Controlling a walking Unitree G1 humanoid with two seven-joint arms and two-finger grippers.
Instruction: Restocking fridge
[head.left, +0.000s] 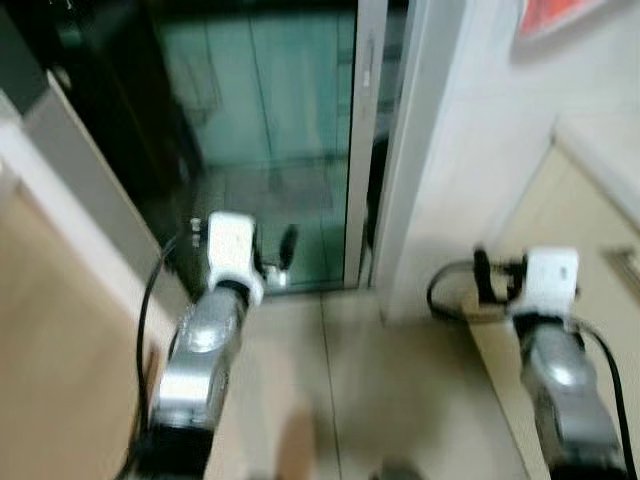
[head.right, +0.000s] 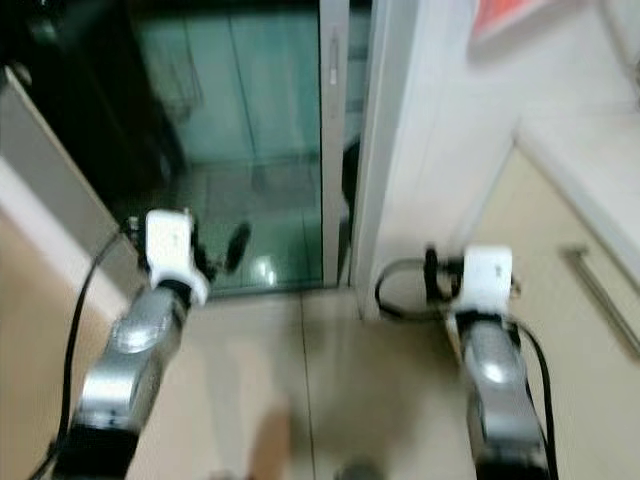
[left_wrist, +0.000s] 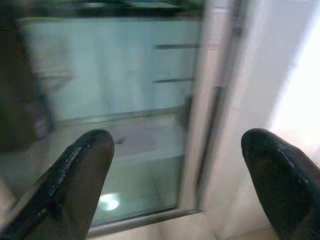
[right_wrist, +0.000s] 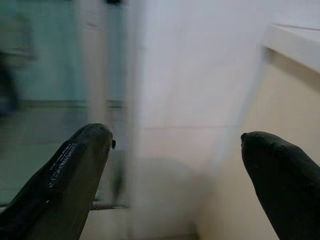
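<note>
From the head camera I see a blurred view down at a pale tiled floor (head.left: 330, 370) in front of a sliding glass door (head.left: 270, 150) with a silver frame (head.left: 362, 140); the glass is dark and greenish and shows the floor and cabinets beyond it. To the right of the frame stands a white wall (head.left: 470, 150), and further right a cream cabinet front (head.right: 570, 330) with a long metal handle (head.right: 600, 295) under a pale countertop (head.right: 580, 160). A red-orange poster (head.left: 560, 18) hangs high on the wall, but it is too blurred for me to read any writing or brand on it. My left gripper (left_wrist: 177, 185) is held out low toward the glass door, its two black fingers (left_wrist: 75, 175) spread wide with nothing between them. My right gripper (right_wrist: 175, 180) is held out toward the corner where the wall meets the cabinet, its fingers (right_wrist: 280, 175) likewise spread wide and empty. I cannot make out a fridge or any stock to put in it; on the left there is a beige panel (head.left: 60, 330) with a grey edge, and I cannot tell what it belongs to.
</note>
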